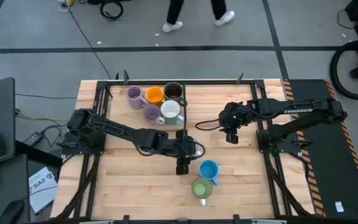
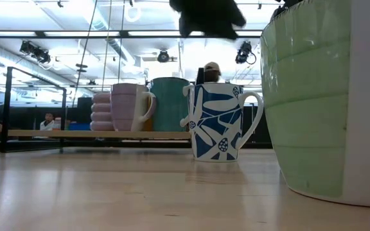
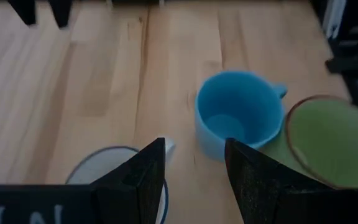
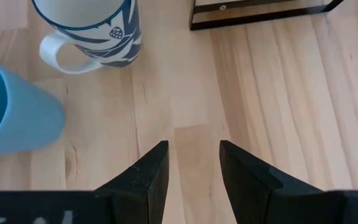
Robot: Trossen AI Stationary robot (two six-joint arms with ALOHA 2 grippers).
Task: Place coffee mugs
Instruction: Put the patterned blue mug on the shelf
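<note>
The white mug with blue pattern stands upright on the table; in the left wrist view its rim and handle show just beside my left gripper. That gripper is open and hovers above the mug, hiding it from overhead. The blue mug and the green mug stand right of it, toward the near edge. Two purple mugs, the orange mug, the dark grey mug and the white mug cluster at the far edge. My right gripper is open over bare wood.
A black frame borders the table along its sides and far edge. Bare wood lies between the far cluster and my right gripper and along the near left. People stand in the room beyond the table.
</note>
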